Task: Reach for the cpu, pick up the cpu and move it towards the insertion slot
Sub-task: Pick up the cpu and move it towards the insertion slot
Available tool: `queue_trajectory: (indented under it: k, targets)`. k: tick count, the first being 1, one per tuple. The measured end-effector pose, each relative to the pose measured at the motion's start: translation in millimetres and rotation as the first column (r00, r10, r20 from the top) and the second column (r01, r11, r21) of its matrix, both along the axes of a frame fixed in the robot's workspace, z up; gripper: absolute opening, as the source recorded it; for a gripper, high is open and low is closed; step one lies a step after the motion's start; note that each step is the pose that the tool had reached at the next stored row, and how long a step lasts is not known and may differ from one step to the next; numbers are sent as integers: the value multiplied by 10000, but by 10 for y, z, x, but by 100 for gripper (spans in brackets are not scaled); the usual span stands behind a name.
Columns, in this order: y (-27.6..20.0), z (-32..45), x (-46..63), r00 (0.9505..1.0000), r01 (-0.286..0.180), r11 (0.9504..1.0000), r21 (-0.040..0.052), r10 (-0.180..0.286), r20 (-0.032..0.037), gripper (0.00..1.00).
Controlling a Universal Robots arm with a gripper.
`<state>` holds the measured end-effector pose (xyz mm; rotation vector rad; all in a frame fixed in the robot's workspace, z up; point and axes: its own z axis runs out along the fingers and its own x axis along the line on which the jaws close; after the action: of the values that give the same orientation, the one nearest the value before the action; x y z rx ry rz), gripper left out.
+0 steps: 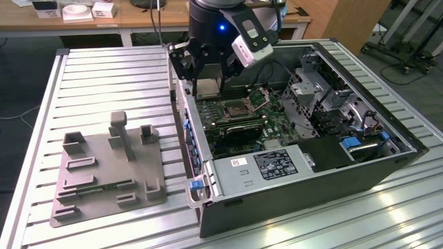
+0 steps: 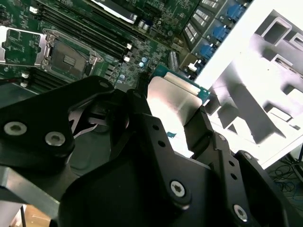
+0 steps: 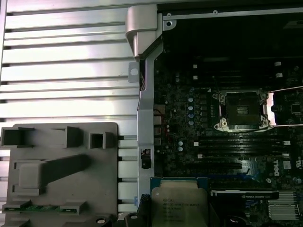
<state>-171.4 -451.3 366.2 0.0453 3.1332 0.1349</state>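
step: carry | gripper clamped on cpu over open case, short of insertion slot | needs: square alignment above socket

The cpu has rows of tiny print on its shiny top in the first wrist view, too small to read. A white sticker in the computer case has small black print, also too small to read.
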Motion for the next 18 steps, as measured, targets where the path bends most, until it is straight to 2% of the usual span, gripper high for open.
queue_trajectory:
  k: [18]
  targets:
    - [0, -15, 179, 10000, 0, 10000, 0, 0, 0, 55]
